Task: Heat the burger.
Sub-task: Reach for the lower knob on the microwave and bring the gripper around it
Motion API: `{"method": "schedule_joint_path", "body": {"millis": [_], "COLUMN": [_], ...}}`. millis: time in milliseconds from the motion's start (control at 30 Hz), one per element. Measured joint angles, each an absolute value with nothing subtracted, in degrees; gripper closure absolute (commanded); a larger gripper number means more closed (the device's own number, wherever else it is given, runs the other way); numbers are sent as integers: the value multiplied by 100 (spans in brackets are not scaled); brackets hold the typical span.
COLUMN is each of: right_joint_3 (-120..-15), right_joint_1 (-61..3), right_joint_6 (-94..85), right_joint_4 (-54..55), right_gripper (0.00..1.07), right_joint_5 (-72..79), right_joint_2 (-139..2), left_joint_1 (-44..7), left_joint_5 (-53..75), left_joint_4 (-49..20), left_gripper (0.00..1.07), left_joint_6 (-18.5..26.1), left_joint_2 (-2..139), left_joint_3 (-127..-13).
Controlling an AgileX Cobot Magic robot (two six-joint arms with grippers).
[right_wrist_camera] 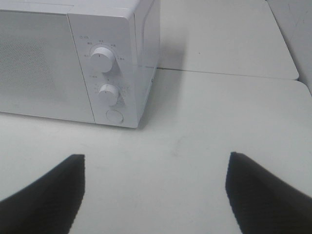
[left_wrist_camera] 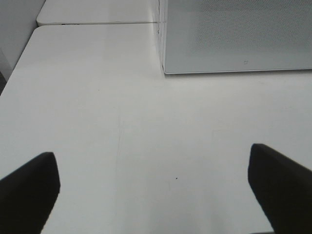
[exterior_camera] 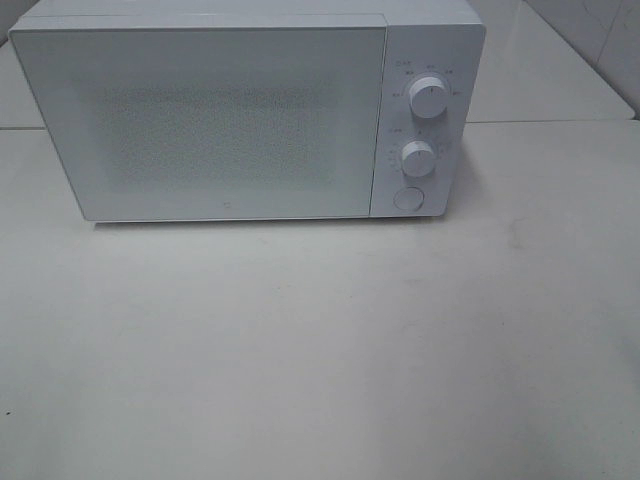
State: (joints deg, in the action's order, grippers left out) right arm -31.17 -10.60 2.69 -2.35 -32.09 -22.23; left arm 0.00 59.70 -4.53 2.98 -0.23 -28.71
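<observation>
Since the burger shows in no view, I can't tell whether it sits behind the shut door [exterior_camera: 200, 120] of the microwave [exterior_camera: 230, 30] or off-camera. The left tool [left_wrist_camera: 151, 158] and right tool [right_wrist_camera: 156, 161] are both spread wide, holding nothing, over bare desk [exterior_camera: 320, 350].

My guess is the controls come next. The right tool is nearer the panel. Come at the lower knob [exterior_camera: 418, 158] or round button [exterior_camera: 408, 198] square-on with a light push, so the box doesn't slide back.

There's open desk in front and to the right; leave the door's swing path free. The desk seam [exterior_camera: 550, 121] runs behind the microwave.

I am facing a lab-like mock kitchen: a white boxy two-knob microwave [exterior_camera: 230, 120] is sitting on plain white joined tables [exterior_camera: 320, 350].
</observation>
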Motion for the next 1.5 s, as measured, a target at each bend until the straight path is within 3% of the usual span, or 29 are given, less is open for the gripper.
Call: {"method": "schedule_joint_path", "body": {"millis": [800, 1267, 1500], "right_joint_3": [-3117, -3117, -2888], "right_joint_1": [-1060, -1060, -1180], "right_joint_6": [286, 286, 40], "right_joint_4": [-235, -235, 86], "right_gripper": [31, 31, 31], "right_joint_5": [-195, 2103, 4057], "right_joint_2": [-4933, -6629, -7575], "left_joint_1": [0, 0, 0], "left_joint_5": [5970, 5970, 5970], "left_joint_4": [-453, -453, -453], "left_gripper": [6, 6, 6], "left_joint_6": [298, 298, 298], "left_joint_2": [-23, -23, -23], "left_joint_3": [-2871, -2871, -2871]}}
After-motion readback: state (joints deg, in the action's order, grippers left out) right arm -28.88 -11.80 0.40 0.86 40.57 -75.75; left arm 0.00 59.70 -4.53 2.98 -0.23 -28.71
